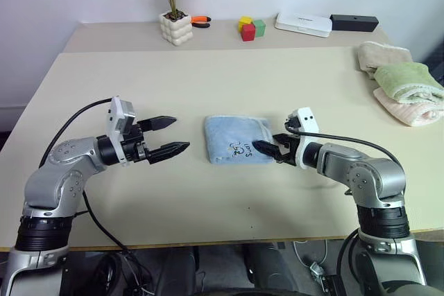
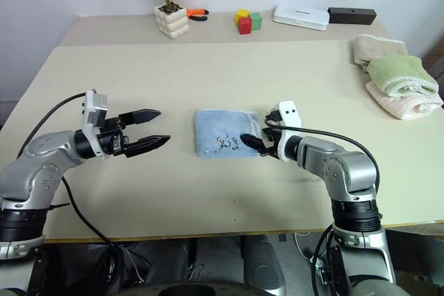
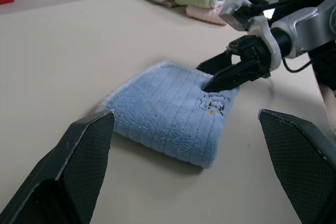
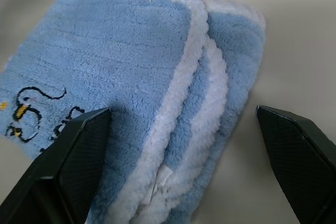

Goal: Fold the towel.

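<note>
Towel, light blue terry cloth (image 1: 238, 139), lies folded at frame centre | left gripper (image 1: 168, 136) wide, empty, well apart | right gripper (image 1: 268, 148) wide, tips over its edge | I fear snagging the stacked hems and unfolding it.

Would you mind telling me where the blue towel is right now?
In the left eye view the folded blue towel lies mid-table, between the open left gripper and the open right gripper, whose fingertips are at its right edge.
</note>
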### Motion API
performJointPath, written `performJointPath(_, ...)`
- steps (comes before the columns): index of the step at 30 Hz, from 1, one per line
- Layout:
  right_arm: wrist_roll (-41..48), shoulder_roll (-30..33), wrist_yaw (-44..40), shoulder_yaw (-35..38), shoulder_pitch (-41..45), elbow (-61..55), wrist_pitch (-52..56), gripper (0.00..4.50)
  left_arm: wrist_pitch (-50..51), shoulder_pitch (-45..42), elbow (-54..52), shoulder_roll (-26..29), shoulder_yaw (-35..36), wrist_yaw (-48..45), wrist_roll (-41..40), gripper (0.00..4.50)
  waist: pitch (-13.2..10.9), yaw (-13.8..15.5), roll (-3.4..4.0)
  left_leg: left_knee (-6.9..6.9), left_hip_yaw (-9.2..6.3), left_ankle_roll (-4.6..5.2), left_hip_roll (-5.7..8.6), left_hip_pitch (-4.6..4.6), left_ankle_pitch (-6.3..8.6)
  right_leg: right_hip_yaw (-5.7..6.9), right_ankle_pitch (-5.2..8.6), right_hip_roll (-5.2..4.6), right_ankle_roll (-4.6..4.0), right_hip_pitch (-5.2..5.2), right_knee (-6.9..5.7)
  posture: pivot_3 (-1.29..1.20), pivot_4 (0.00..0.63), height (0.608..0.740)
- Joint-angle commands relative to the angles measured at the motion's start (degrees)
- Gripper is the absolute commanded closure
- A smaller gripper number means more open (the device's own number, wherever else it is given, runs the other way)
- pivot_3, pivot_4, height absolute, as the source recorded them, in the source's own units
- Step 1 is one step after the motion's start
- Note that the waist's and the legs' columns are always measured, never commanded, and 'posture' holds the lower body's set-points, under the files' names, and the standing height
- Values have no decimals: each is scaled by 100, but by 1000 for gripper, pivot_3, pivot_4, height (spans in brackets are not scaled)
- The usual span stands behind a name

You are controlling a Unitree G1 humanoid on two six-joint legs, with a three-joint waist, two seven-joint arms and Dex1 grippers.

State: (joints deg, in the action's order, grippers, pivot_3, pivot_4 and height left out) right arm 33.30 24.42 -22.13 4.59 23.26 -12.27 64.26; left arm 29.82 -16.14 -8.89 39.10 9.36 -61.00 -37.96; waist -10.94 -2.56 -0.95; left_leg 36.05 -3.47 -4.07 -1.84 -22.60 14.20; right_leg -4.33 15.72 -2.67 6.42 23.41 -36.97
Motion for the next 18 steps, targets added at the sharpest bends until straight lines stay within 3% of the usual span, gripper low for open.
performJointPath(1, 134, -181, 62, 130, 138, 74, 189, 0, -6, 24, -234, 2, 151, 84, -118, 14, 0, -7, 0, 0, 0, 0, -1, 0, 0, 0, 0, 1, 0, 0, 0, 0, 150, 740)
performJointPath(3, 376, -369, 70, 336, 241, 194, 518, 0, -39, 52, -289, -83, 145, 192, -94, 14, 0, -13, 0, 0, 0, 0, -1, 1, 0, 0, 0, 1, 1, 0, -1, 0, 150, 740)
performJointPath(6, 714, -625, 12, 595, 399, 343, 996, 827, -79, 111, -354, -195, 159, 330, -79, 0, 0, -14, 0, -1, 0, 0, -3, 2, 0, 0, -6, 3, 11, 0, -2, 0, 150, 740)
performJointPath(13, 935, -906, 133, 1021, 692, 716, 1379, 4474, -132, 173, -537, -427, 139, 654, -47, 0, -2, 3, 3, -1, 0, 1, -3, -2, 1, 0, -9, 3, 16, 3, -2, 0, 150, 740)
performJointPath(18, 1039, -1160, 563, 1778, 922, 940, 1282, 4474, -248, 65, -360, -556, 74, 666, -7, 0, -3, -1, 4, -1, 0, 1, -2, -3, 1, 0, -9, 2, 16, 3, -1, 0, 150, 740)
